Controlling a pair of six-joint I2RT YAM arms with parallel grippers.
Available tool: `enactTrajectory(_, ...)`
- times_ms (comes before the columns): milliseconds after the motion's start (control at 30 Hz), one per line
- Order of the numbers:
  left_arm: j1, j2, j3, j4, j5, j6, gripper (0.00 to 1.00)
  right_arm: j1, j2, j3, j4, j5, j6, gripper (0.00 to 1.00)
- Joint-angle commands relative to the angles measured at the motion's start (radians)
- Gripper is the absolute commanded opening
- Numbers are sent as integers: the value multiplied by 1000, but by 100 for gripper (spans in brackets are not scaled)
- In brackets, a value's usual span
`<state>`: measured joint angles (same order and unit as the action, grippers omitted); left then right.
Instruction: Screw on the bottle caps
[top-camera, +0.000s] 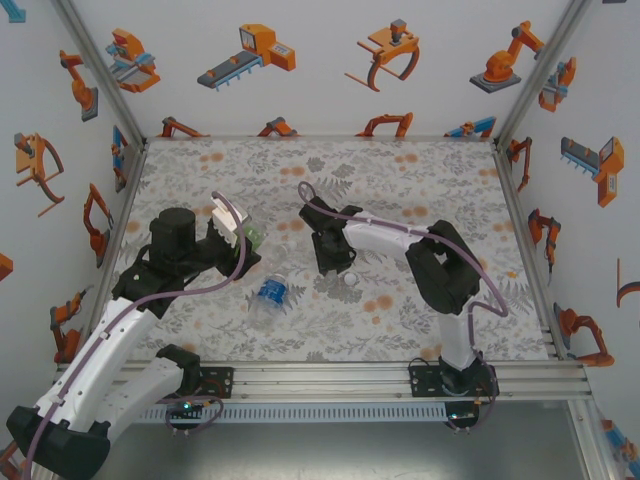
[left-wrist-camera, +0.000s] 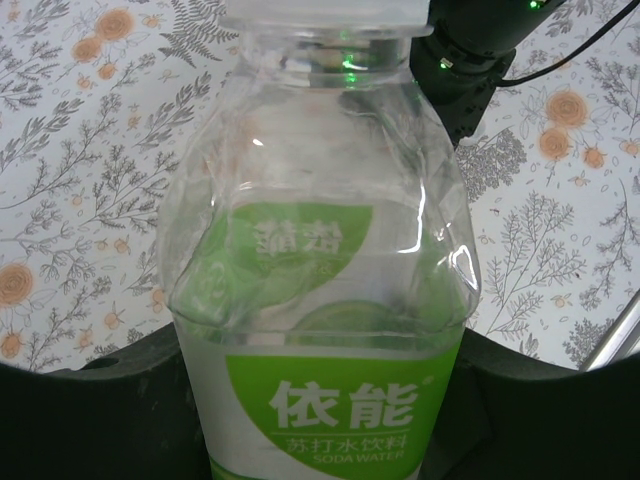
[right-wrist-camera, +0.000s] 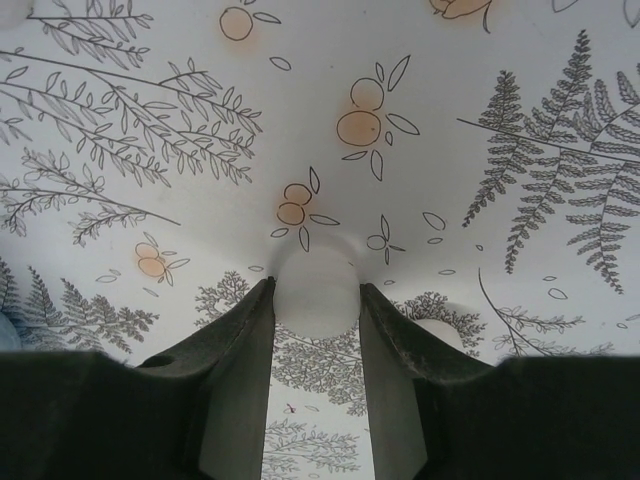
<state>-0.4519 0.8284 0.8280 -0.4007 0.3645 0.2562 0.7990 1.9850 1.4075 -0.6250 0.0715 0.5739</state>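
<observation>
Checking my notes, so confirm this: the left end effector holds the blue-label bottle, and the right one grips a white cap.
Not blue: the left wrist view shows the left end effector holding the green-label bottle. The right end effector does grip a white cap.

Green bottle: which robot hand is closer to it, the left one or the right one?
Left. The left gripper is clamped around the green bottle. The right gripper is away to its right, down at the table, fingers against a white cap.
</observation>
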Motion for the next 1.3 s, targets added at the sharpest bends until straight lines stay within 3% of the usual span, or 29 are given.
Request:
enactTrajectory(0,-1,5,13,3,38,14,0,3,-106,-3,-26,32,-46,20)
enactTrajectory(300,-21,77,94,-71,96,103,0,1,-376,-87,-15,36,-212,16)
enactTrajectory(567,-108,129,173,-131,195,301,0,3,-676,-196,106,-97,-371,10)
enactTrajectory(900,-154,137,150,-154,340,490,0,12,-929,-303,280,-449,-582,8)
enactTrajectory(1033,-162,131,137,-197,368,557,0,12,-942,-288,304,-542,-615,7)
enactTrajectory(1267,-166,129,103,-205,395,567,0,16,-948,-298,381,-768,-808,2)
